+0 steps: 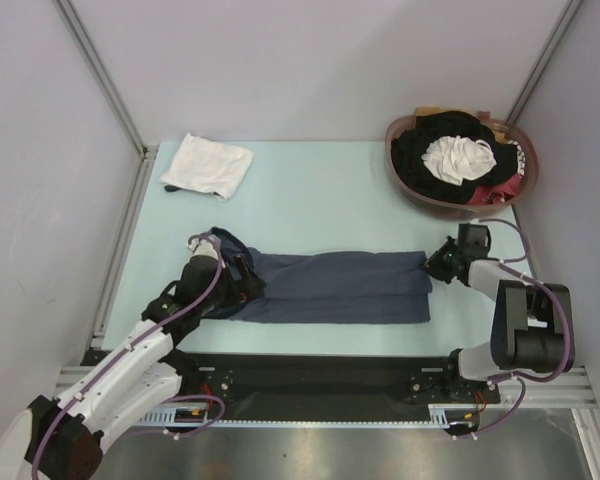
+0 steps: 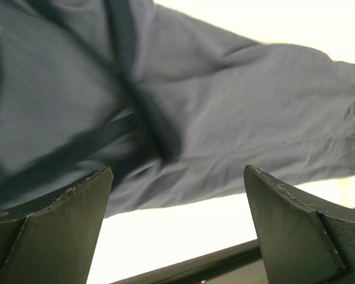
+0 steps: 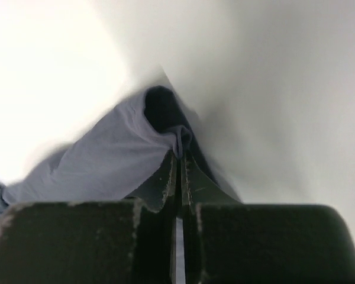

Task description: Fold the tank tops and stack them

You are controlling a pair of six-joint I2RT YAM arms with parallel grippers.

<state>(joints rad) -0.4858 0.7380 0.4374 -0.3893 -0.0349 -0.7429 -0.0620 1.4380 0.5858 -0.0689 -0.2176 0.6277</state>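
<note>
As the grey-blue tank top point(image 1: 340, 285) runs nine to three o'clock, right gripper point(image 3: 178, 155) pinches its three end, left gripper point(image 2: 177, 168) gapes over nine

Slate grey-blue tank top point(image 1: 340, 285): soft matt cloth, lightly creased.
White tank top point(image 1: 208, 165): soft matt cloth, rumpled.
Worktop point(image 1: 310, 190): pale mint, smooth, matt.
Basket point(image 1: 425, 203): brownish plastic, slight sheen on the wall.
Left gripper point(image 2: 177, 177), right gripper point(image 3: 178, 165): fingers point(image 2: 53, 231) matt black, grainy, with rough, scuffed edges.
Arm shells point(image 1: 130, 365): smooth white plastic.
Front plate point(image 1: 380, 455): brushed grey metal, dull shine.
</note>
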